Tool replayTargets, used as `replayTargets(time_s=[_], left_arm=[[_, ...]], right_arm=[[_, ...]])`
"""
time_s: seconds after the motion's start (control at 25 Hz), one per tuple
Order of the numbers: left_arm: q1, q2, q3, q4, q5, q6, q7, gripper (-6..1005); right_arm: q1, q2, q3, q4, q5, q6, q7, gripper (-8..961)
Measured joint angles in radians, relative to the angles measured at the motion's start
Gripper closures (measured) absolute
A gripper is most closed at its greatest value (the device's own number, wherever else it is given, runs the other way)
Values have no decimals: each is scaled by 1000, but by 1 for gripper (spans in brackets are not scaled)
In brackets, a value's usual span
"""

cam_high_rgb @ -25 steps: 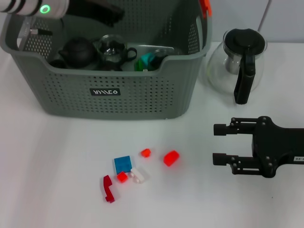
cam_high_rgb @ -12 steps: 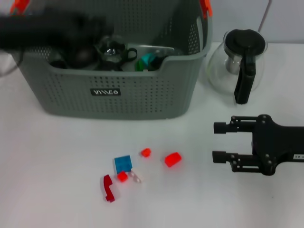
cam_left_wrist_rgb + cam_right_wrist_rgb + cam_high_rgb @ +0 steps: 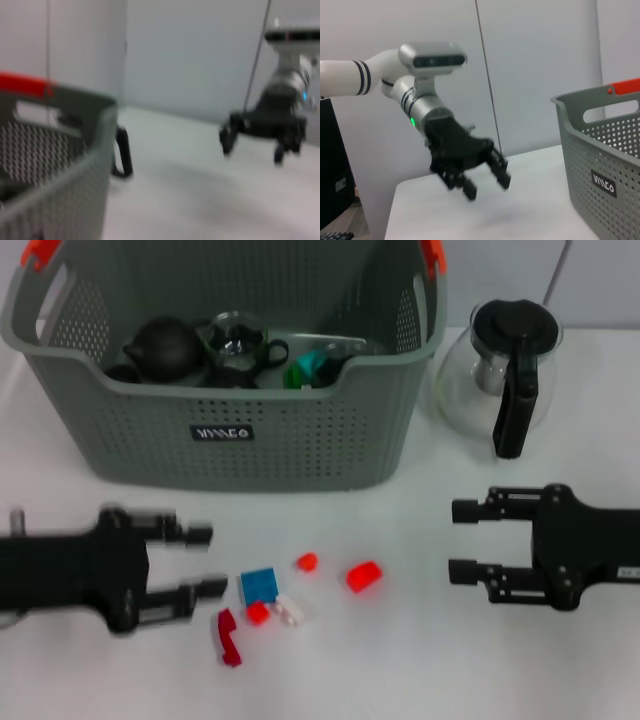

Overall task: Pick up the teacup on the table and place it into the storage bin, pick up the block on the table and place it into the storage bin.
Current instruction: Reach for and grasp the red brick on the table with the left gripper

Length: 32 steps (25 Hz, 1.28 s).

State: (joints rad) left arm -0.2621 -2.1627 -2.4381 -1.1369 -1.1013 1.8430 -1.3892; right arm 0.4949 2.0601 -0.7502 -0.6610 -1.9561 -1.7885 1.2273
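The grey storage bin (image 3: pixel 250 430) stands at the back left of the table. Inside it a glass teacup (image 3: pixel 237 340) lies beside a black teapot (image 3: pixel 163 348). Several small blocks lie in front of the bin: a blue one (image 3: pixel 258 585), red ones (image 3: pixel 362 575) (image 3: pixel 306 561), a white one (image 3: pixel 290 610) and a dark red curved piece (image 3: pixel 228 636). My left gripper (image 3: pixel 200 560) is well above the table just left of the blocks, open and empty. My right gripper (image 3: pixel 460 540) rests open to the right of them. The right wrist view shows the left gripper (image 3: pixel 486 186) and the bin (image 3: pixel 605 165).
A glass teapot with a black handle (image 3: pixel 505 375) stands right of the bin, behind my right gripper. The left wrist view shows the bin's corner (image 3: pixel 60 165), the teapot's handle (image 3: pixel 122 152) and the right gripper (image 3: pixel 251 150) farther off.
My left arm has come away from over the bin's back left and come down a little, still well above the table beside the blocks, empty. The right arm has not moved.
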Motion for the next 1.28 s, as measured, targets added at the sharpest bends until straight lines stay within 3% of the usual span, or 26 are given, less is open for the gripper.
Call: replayTargets(time_s=[0.16,0.64,0.88,1.16,1.28], left_arm=[[-15,-1,1,73,113,-30,62,452],[-28,-6,12,169,148,-152,79,418],[-6,-10,20,251,148,-201,332,283],[-12,-8,24,292,148,-260,350,89],[-13,-8,34,304,148,-293,350,89]], right_arm=[[-5,0,0,0,-1,1,0,265],[-7,2,0,2,-1,4,0,265],[-6,3,0,3,-1,14,0,266],[-7,3,0,3,-1,25,0,266],[-7,3,0,3,-1,27,0,266]])
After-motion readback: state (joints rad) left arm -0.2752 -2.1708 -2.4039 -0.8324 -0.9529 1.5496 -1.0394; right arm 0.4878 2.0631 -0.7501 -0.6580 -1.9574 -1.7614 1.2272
